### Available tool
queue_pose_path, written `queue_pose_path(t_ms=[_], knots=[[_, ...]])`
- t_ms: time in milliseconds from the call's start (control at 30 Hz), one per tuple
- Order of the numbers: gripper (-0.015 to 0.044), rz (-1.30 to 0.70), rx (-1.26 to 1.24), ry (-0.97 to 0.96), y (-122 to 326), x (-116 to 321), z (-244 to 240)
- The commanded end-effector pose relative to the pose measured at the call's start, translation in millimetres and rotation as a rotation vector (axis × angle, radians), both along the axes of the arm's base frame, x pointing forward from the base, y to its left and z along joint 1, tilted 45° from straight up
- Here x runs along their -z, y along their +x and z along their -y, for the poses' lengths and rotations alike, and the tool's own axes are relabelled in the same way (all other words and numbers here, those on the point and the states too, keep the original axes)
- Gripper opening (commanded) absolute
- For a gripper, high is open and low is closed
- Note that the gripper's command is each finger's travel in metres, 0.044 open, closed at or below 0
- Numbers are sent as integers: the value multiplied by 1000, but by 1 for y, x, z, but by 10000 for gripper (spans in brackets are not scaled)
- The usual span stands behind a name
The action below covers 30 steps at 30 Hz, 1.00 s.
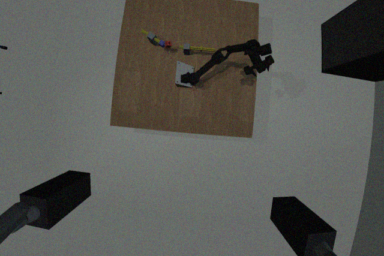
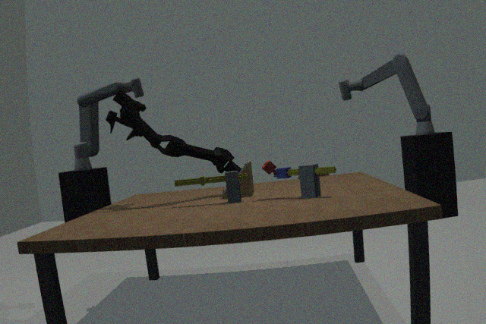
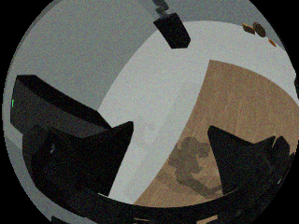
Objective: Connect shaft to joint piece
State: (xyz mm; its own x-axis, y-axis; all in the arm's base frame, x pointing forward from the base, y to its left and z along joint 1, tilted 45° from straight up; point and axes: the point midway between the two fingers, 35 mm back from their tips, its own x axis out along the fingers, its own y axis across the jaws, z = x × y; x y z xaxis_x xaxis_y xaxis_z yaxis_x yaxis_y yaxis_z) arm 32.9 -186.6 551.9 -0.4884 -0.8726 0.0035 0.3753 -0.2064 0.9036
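Observation:
The red joint piece [image 1: 168, 44] [image 2: 268, 167] hangs on a blue hinge part [image 1: 161, 43] [image 2: 282, 172] at the end of the first yellow shaft [image 1: 143, 31] [image 2: 326, 171], held in a grey block [image 1: 151, 36] [image 2: 308, 180]. The red piece is tilted upward in the exterior view; its opening's exact direction is unclear. The second yellow shaft [image 1: 201, 48] [image 2: 213, 179] passes through another grey block [image 1: 186, 48] [image 2: 233, 187]. Its near end is apart from the red piece. My gripper [image 1: 261, 72] [image 2: 119, 135] [image 3: 174, 129] is open and empty, high near the table's right edge in the top view, away from both shafts.
A pale upright plate [image 1: 183, 72] [image 2: 247, 183] stands on the wooden table [image 1: 149, 98] [image 2: 176, 218] at my arm's base. Black pedestals [image 1: 62, 197] [image 2: 427, 171] with grey arms stand around the table, off its top.

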Motion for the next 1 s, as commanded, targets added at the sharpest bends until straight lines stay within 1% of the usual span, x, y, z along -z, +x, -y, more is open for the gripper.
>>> queue_pose_path(t_ms=[0,33,100,300,467,700,967], knots=[[426,0,0,0,0,0,0],[440,0,0,0,0,0,0],[440,9,21,-6,-7,-1,-2],[440,85,203,-55,-65,-6,-29],[440,130,347,-82,-103,-5,-56],[440,210,558,-127,-152,0,-103],[440,318,807,-184,-196,15,-170]])
